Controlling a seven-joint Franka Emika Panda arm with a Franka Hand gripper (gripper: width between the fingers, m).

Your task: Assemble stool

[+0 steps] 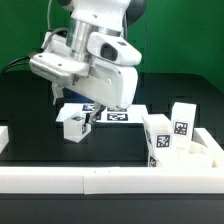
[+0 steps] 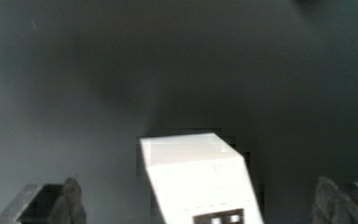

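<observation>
A short white stool leg with black-and-white tags lies on the black table at the exterior view's left of centre. My gripper hangs just above and behind it. In the wrist view the same leg lies between my two dark fingers, apart from both, and my gripper is open and empty. Two more tagged legs stand at the exterior view's right. I cannot make out the round seat; the arm hides part of the table.
The marker board lies flat behind the near leg, partly under the arm. A long white border rail runs along the front, and another is at the left. A low white part sits in the right corner.
</observation>
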